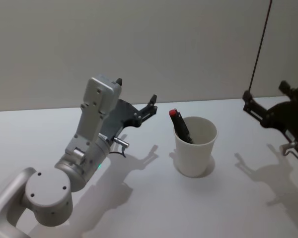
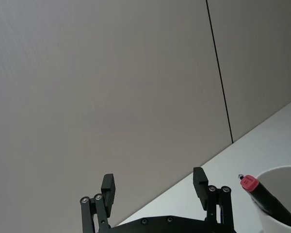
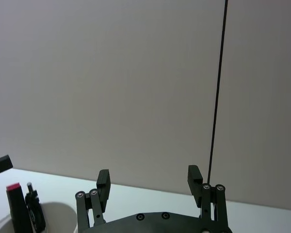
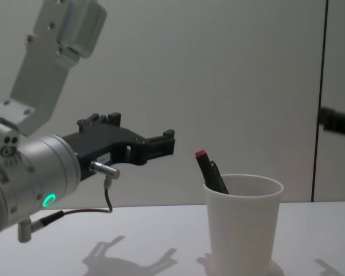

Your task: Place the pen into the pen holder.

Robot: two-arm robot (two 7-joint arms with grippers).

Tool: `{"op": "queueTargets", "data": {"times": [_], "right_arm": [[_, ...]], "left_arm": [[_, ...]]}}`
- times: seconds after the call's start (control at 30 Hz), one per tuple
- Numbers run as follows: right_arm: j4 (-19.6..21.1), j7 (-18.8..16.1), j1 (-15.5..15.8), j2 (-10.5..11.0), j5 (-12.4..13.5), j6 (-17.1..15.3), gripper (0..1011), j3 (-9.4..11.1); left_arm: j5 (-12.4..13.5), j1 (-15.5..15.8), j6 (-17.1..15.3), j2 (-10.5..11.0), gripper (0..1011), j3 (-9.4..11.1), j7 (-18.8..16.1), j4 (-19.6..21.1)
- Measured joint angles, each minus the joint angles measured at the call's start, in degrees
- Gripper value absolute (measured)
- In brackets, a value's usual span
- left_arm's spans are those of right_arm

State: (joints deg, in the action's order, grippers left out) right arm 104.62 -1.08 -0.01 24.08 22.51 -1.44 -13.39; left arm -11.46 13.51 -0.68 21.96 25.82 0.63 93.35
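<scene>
The pen [image 1: 181,127] stands inside the cup [image 1: 194,147], leaning on the cup's left side, with its red cap above the rim. The cup is upright on the white table [image 1: 139,208], about in the middle. The left gripper [image 1: 139,101] hangs in the air just left of the cup, above the table, its fingers [image 2: 108,188] wide apart and holding nothing. The right gripper [image 1: 268,101] is far to the right, also raised, with its fingers [image 3: 103,180] wide and empty.
</scene>
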Motion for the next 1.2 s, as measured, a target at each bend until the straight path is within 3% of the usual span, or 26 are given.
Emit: {"op": "queueTargets", "data": {"times": [0.3, 0.43, 1.2], "right_arm": [[-2.87, -2.31, 0.76, -3.98, -5.06, -0.44, 1002, 0.42], [-3.32, -2.65, 0.87, -4.58, -5.84, -0.52, 1002, 0.49], [-3.41, -2.75, 0.85, -4.74, -6.05, -0.51, 1002, 0.45]], "left_arm": [[0.02, 0.08, -0.12, -0.07, 1001, 0.2, 0.02, -0.17], [0.02, 0.08, -0.12, -0.07, 1001, 0.21, 0.03, -0.18], [-0.02, 0.08, -0.11, -0.07, 1001, 0.2, -0.01, -0.18]]}}
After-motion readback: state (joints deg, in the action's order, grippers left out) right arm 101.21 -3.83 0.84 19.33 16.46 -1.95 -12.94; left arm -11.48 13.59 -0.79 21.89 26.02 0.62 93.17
